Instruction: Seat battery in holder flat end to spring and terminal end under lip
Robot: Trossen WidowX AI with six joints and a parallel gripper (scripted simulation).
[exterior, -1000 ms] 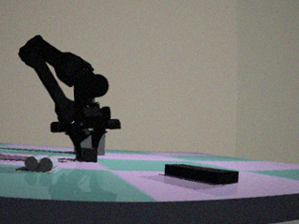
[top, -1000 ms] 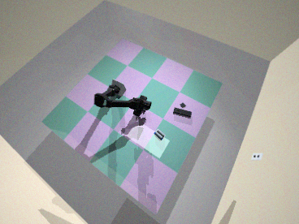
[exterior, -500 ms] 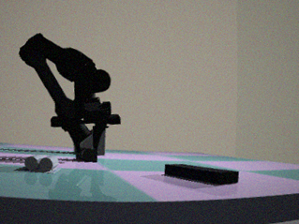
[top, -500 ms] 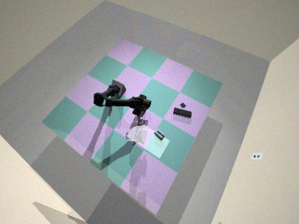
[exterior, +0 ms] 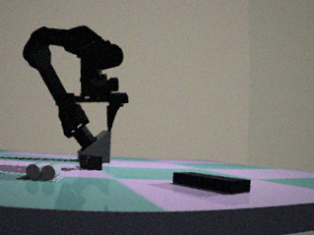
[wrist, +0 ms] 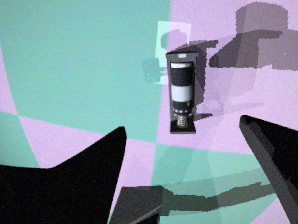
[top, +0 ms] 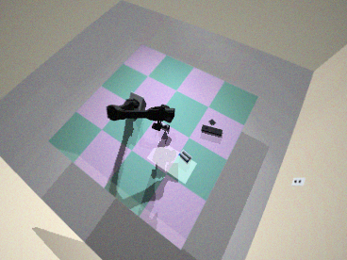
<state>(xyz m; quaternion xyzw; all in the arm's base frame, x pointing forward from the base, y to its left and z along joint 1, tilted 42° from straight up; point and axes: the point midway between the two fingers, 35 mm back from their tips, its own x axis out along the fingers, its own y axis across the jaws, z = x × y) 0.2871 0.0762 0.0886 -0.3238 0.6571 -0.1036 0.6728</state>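
Observation:
The battery (wrist: 182, 92), black with a white band, lies lengthwise in the dark holder (wrist: 168, 95) in the wrist view. It looks straight. The coiled spring (wrist: 182, 120) shows at the near end, and the lip (wrist: 183, 55) is at the far end. Whether the terminal end is fully under the lip, or any slight tilt remains, cannot be told. The holder (exterior: 91, 163) also shows as a small dark block in the exterior view, below the hand. My gripper (wrist: 183, 126) (exterior: 89, 132) (top: 160, 126) is wide open, raised above the holder, with nothing between the fingers.
Two pale cylinders (top: 185, 156) (exterior: 40, 171) lie side by side. A long black block (top: 211, 130) (exterior: 211, 182) lies to the right of the holder in the top and exterior views, with a small dark piece (top: 212, 121) near it in the top view. Arm shadows cross the checkered surface.

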